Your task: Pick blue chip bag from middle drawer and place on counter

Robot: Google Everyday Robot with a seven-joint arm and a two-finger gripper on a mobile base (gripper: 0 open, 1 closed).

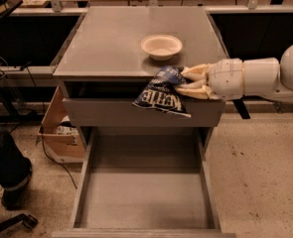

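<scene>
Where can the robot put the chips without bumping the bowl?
The counter is bare left of the white bowl and behind it. Crowded: the front right edge, where the gripper holds the blue chip bag near the bowl.

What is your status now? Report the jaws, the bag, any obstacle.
Gripper at counter front edge, jaws shut on blue chip bag. Bag hangs above open middle drawer, not yet on counter. On counter, white bowl just behind it.
</scene>
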